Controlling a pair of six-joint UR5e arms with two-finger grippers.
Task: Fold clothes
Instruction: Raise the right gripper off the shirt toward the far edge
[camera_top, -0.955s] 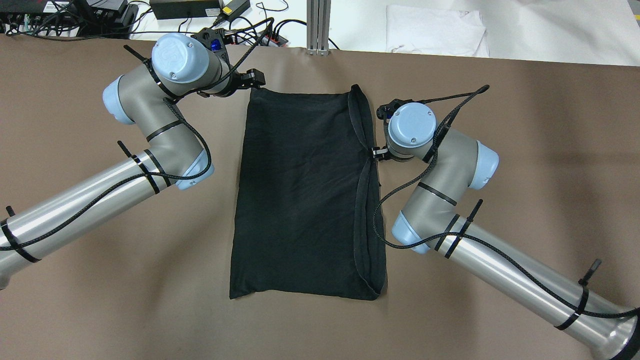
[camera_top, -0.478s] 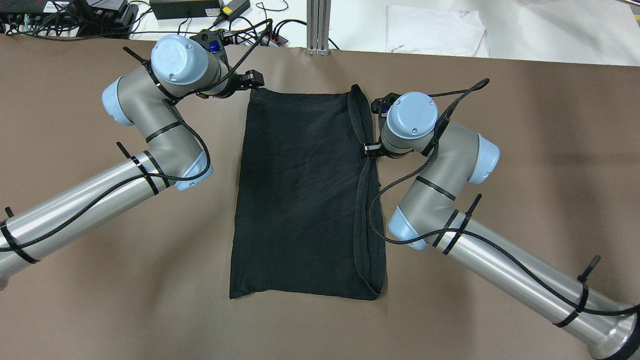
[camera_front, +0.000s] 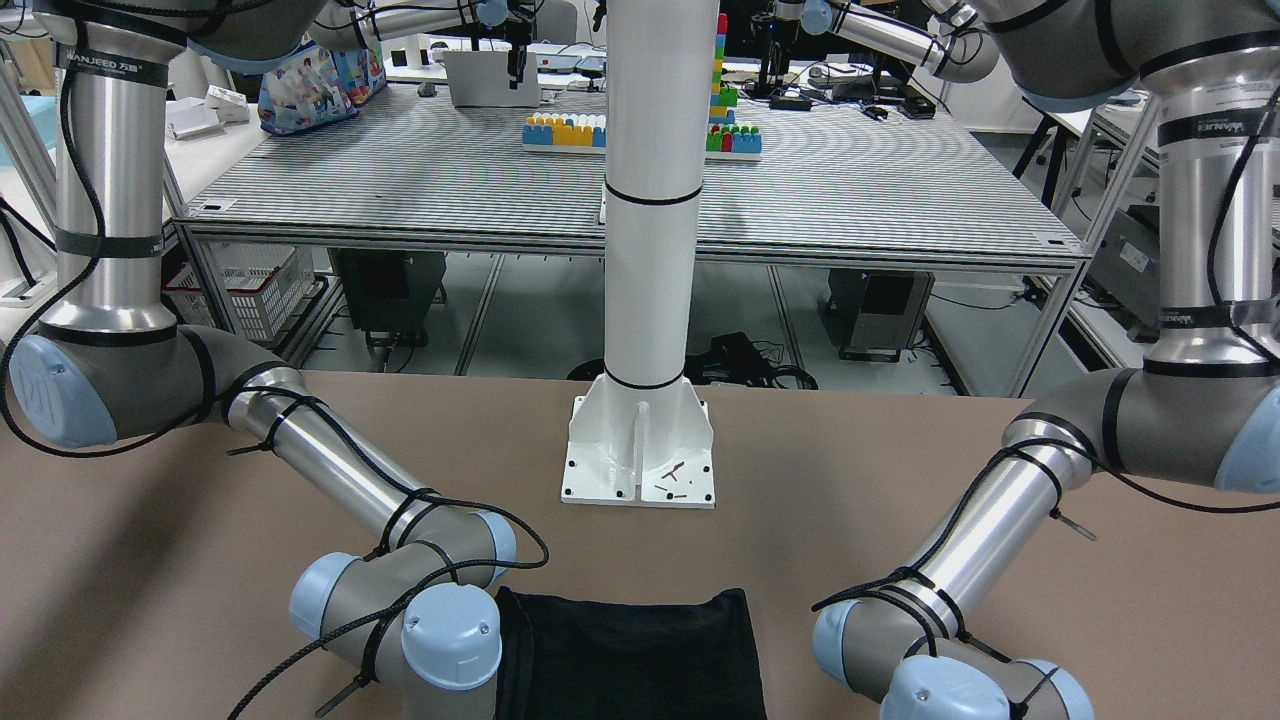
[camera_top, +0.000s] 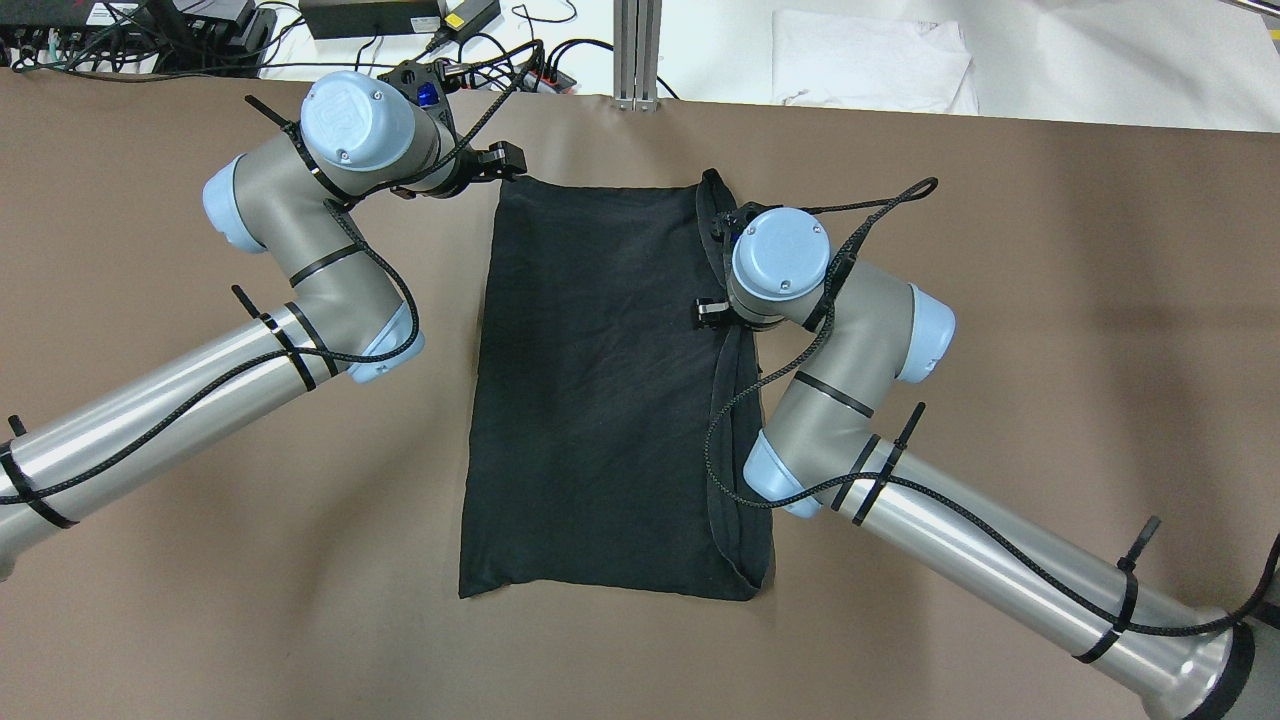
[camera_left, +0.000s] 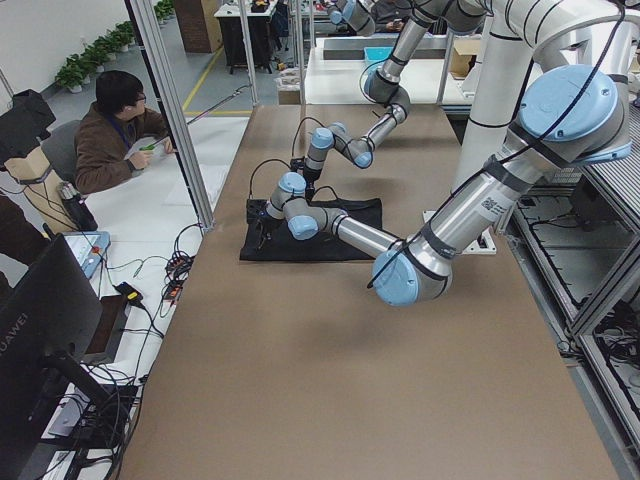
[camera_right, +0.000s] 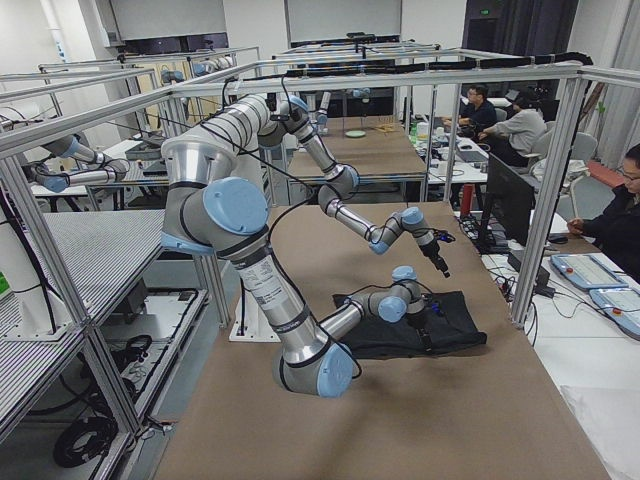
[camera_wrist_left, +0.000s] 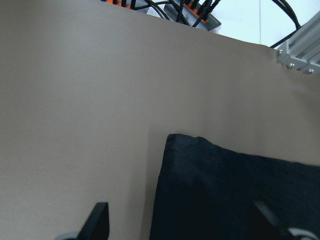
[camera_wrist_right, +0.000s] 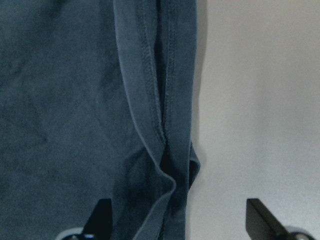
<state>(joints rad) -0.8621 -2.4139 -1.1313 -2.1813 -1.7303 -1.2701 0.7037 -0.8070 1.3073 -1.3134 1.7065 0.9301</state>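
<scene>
Front-facing view: black garment (camera_front: 640, 655) lies flat on the counter (camera_front: 900, 480), apart from the base of the white pillar (camera_front: 650, 200). Both grippers are out of frame.
Overhead view: the garment is a long rectangle with doubled hems along its right side, so one lengthwise fold looks done. A crosswise fold is judged still to come. Left gripper (camera_top: 507, 160) sits at the far left corner. Right gripper (camera_top: 708, 312) is over the right-hand hems, nearer their far end.
Left side view: the garment lies between the two arms. Gripper states cannot be told from here.
Right side view: same layout, with the near arm's wrist over the cloth.
Left wrist view: jaws spread wide and empty, the garment corner just ahead.
Right wrist view: jaws spread wide with nothing held, the hems directly beneath.
Change since the earlier overhead frames: the right gripper has moved inward from the garment's right edge onto the fabric. The left gripper is unmoved at its corner, and the garment outline is unchanged.
</scene>
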